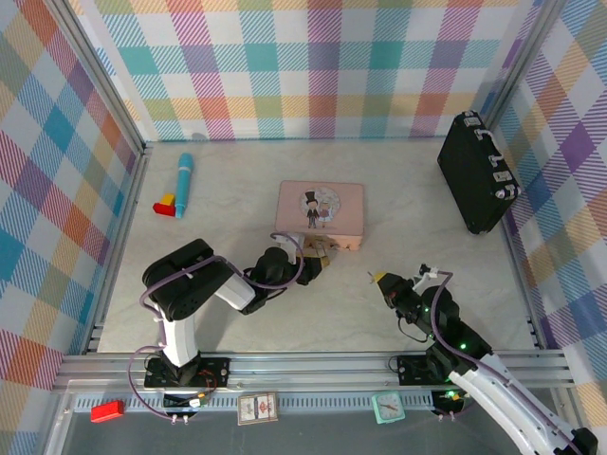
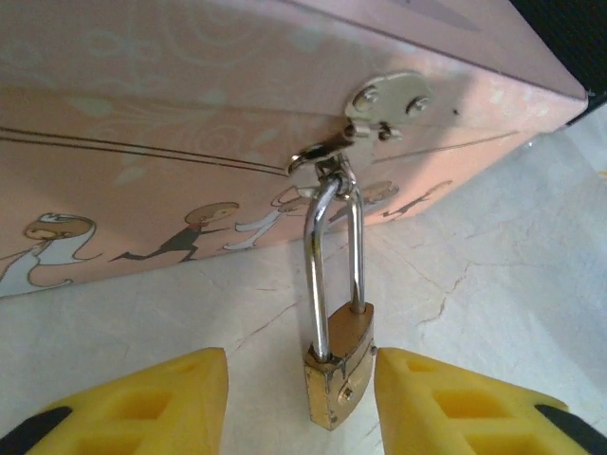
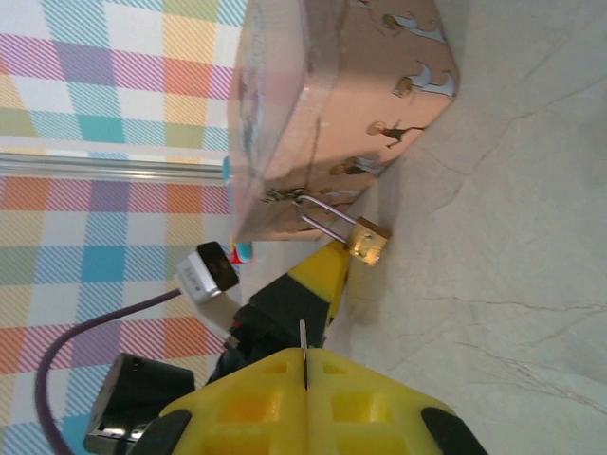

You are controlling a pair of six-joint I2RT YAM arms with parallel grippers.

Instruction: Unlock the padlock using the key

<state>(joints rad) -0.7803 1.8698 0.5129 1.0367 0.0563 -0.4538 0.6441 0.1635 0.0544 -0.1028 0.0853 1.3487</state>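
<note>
Toward the tabletop's [image 1: 427, 209] middle, at the pink tin's [image 2: 142, 114] near wall: left gripper [image 2: 302, 368] spread wide, yellow fingers either side of the padlock [image 2: 340, 374], not clamping. Hangs from the tin's hasp [image 2: 384, 100] by a thin silver shackle [image 2: 322, 256]; boxy smooth brass body, probably light, rigid, slick and free to swing. Best pinched across the flat faces, low on the body. Further right, right gripper [image 3: 305, 365] closed on the key [image 3: 303, 336], a thin stiff metal sliver, likely easy to twist off-line.
</note>
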